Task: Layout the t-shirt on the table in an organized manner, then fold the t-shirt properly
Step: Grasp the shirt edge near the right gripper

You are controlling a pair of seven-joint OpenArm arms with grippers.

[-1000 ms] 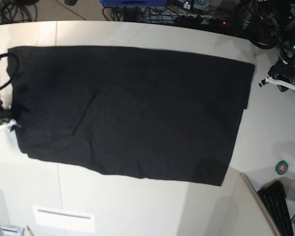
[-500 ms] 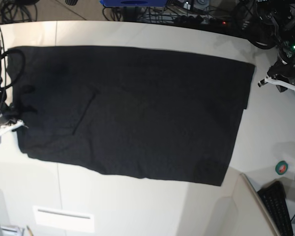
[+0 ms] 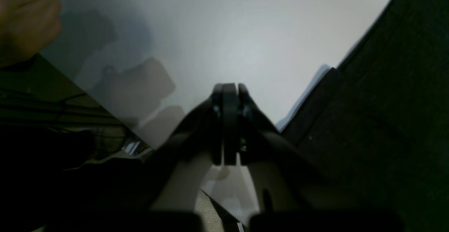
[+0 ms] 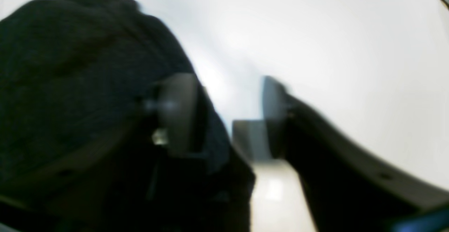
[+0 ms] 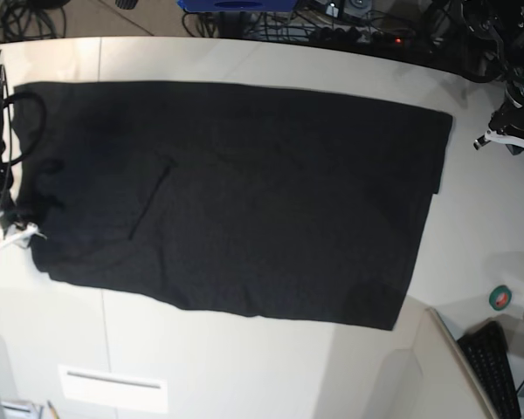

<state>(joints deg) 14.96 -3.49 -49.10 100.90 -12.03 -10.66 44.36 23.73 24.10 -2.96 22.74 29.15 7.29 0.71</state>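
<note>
Black fabric of the t-shirt (image 5: pixel 236 192) lies spread flat across the table (image 5: pixel 244 358), forming a broad, nearly rectangular panel with only faint creases; no print shows on the upper face. Nearest the base camera, bare off-white tabletop and a small recessed panel (image 5: pixel 113 387) lie in front of the shirt's lower edge. At mid-depth on the view's left, the right gripper (image 4: pixel 228 116) sits at the shirt's edge: its jaws stand apart in the blurred wrist view, one finger over the cloth, the other over bare table, and no fabric is seen pinched between them. Across the table on the view's right, the left gripper (image 3: pixel 228 120) hovers over bare tabletop just beside the shirt's far-side edge, its jaws pressed together on nothing. A small green roll (image 5: pixel 500 298) and a keyboard (image 5: pixel 498 367) rest at the near right corner, well apart from the shirt. Farthest back, cables crowd beyond the curved table edge.

Progress, as judged: the laying-out stage looks essentially complete, the garment being flat and squared, possibly with sides already turned in, though this cannot be confirmed. Final folds into a compact packet appear not yet made.
</note>
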